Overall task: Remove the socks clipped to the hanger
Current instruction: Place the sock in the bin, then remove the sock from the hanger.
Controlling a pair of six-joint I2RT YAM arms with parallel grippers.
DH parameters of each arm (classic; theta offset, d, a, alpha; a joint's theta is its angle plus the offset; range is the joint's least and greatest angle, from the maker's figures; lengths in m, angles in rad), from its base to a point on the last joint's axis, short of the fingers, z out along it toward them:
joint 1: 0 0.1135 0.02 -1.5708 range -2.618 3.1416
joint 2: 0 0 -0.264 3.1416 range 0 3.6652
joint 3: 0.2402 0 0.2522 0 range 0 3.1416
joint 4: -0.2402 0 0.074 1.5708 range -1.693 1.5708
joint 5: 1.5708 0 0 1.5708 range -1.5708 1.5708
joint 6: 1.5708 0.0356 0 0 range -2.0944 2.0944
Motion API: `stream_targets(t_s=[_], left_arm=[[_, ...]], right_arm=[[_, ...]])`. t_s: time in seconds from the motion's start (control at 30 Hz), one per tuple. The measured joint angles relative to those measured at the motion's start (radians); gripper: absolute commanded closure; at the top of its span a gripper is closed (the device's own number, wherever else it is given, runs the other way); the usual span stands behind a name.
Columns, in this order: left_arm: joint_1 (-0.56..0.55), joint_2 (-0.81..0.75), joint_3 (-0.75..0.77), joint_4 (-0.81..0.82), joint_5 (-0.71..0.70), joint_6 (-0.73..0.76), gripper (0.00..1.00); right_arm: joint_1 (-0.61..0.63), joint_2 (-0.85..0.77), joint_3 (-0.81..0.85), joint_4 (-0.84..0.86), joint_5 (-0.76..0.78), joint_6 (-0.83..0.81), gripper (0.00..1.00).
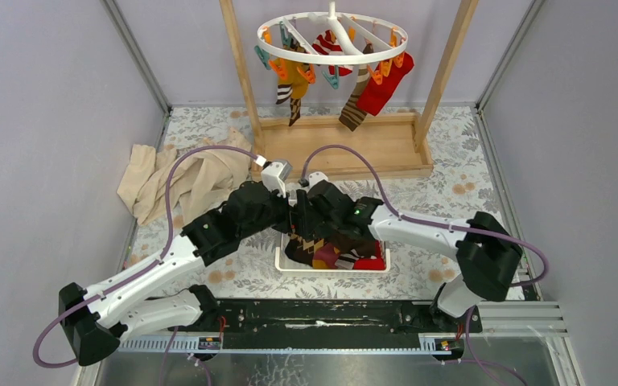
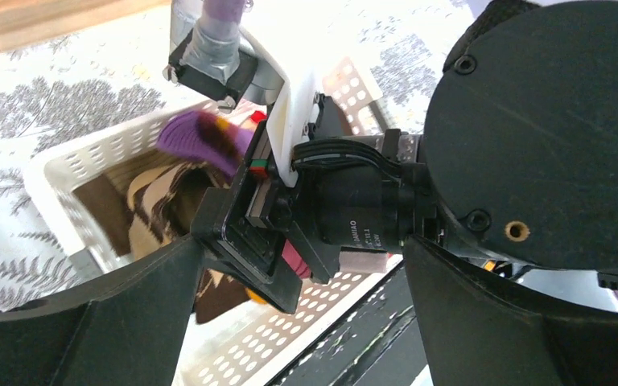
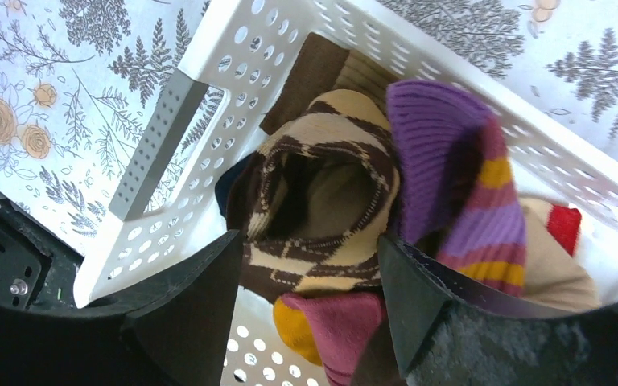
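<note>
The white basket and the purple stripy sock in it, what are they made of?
The white basket looks like hard plastic, smooth and slightly glossy: stiff moulded walls with neat rows of round holes. The purple stripy sock looks like soft knitted yarn, matte: fine ribs run along it and it bends limply. Which fibre, I cannot tell.

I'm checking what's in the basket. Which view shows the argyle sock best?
Right wrist: the argyle sock fills the middle, open cuff facing the camera, between the fingers of the right gripper. Left wrist shows only a patch in the basket. From the top, the arms hide most.
</note>
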Motion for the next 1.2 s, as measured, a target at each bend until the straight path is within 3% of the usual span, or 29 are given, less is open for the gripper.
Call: stream_targets(t_s=[0.27,0.47,0.63,0.77,1.0,1.2], left_arm=[[-0.005,-0.024,-0.008,-0.019,-0.008,0.004,0.02],[-0.011,-0.057,0.012,0.038,0.013,0.004,0.02],[-0.011,-0.065,0.013,0.049,0.016,0.004,0.02],[-0.011,-0.065,0.013,0.047,0.016,0.005,0.02],[-0.011,-0.053,0.019,0.028,0.005,0.014,0.02],[-0.011,-0.021,0.028,0.016,0.002,0.016,0.02]], right_arm=[[-0.001,0.019,-0.020,0.006,-0.023,-0.010,0.26],[-0.060,-0.154,0.010,-0.063,-0.087,-0.046,0.24],[-0.286,-0.320,0.092,-0.021,-0.209,-0.050,0.24],[-0.468,-0.364,0.100,0.005,-0.265,-0.045,0.23],[-0.716,-0.384,-0.023,0.066,-0.350,0.010,0.23],[-0.952,-0.358,-0.138,0.283,-0.433,0.146,0.28]])
